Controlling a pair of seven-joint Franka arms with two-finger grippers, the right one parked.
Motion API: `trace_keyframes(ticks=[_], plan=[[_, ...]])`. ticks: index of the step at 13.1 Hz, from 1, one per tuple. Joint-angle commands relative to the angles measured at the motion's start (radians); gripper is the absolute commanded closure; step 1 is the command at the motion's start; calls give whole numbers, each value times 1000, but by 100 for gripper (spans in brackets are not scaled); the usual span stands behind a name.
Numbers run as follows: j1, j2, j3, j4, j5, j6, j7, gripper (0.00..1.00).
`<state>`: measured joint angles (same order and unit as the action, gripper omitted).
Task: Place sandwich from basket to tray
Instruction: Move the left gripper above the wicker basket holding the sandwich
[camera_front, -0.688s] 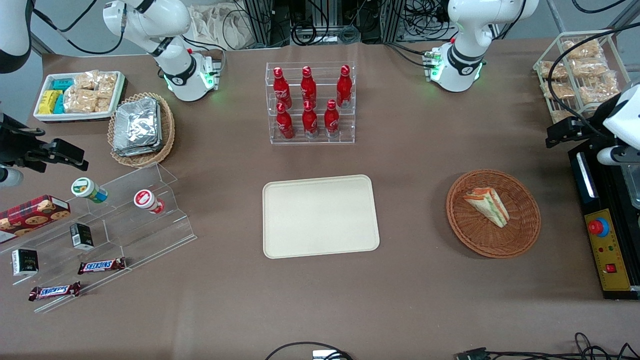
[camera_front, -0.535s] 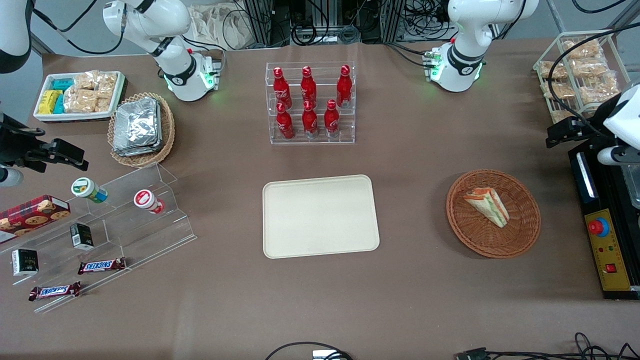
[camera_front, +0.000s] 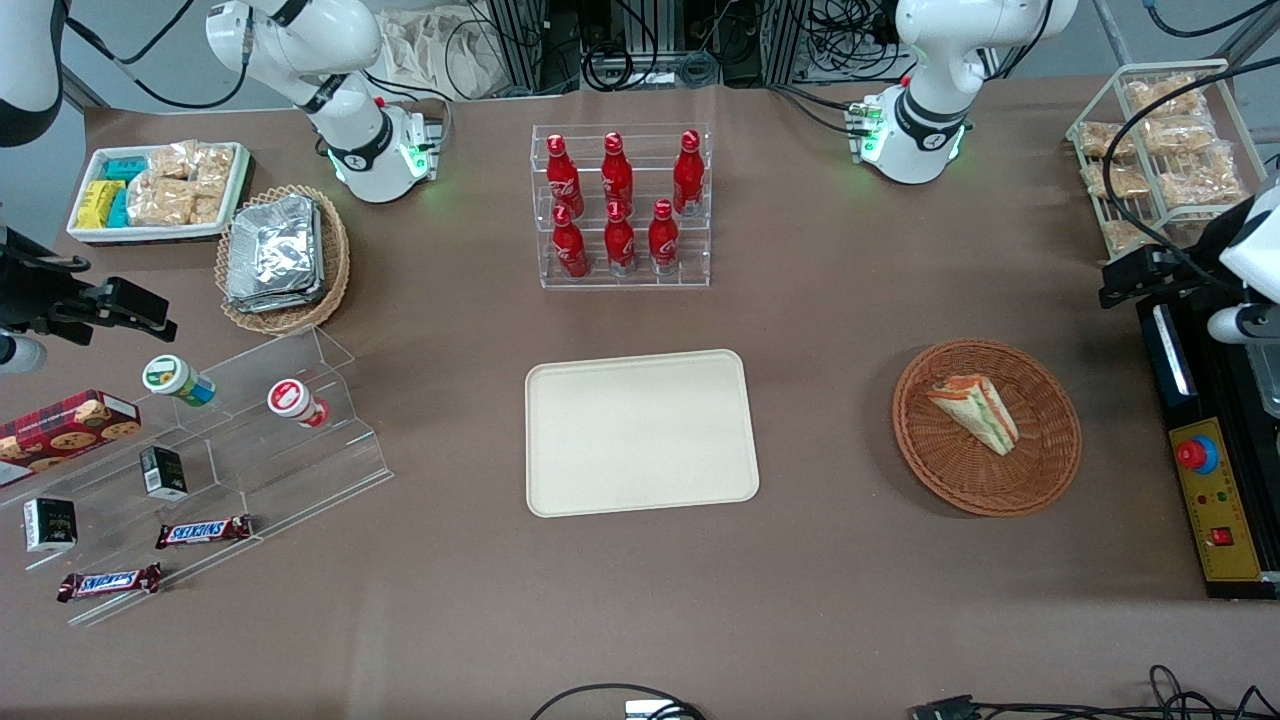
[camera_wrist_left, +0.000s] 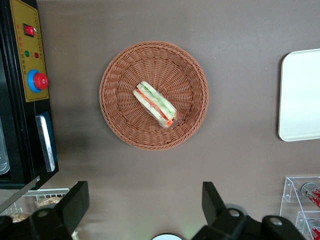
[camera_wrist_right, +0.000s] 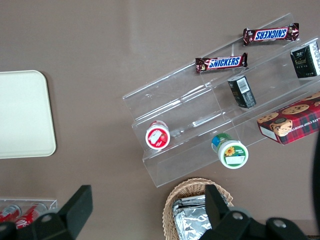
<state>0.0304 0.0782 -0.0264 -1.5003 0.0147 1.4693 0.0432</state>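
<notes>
Tray (camera_front: 641, 432) sits mid-surface, bare; toward my working end the basket (camera_front: 986, 426) holds the sandwich (camera_front: 974, 411), its long edge slanting across the weave. My claw (camera_wrist_left: 145, 212) hangs released above the surface, clear of the basket's rim.

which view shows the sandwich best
The left wrist view: the sandwich lies central in the basket, layers clear, the open tool hanging well above. The front view shows it smaller; the right wrist view misses it.
</notes>
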Motion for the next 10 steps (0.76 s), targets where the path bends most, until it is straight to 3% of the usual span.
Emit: trace_keyframes(ticks=[1,5,10], plan=[[-10,43,5,26,-2,-26,4,0],[-4,110,9,31,7,0,-19,0],[28,228,6,29,-27,28,-333,0]])
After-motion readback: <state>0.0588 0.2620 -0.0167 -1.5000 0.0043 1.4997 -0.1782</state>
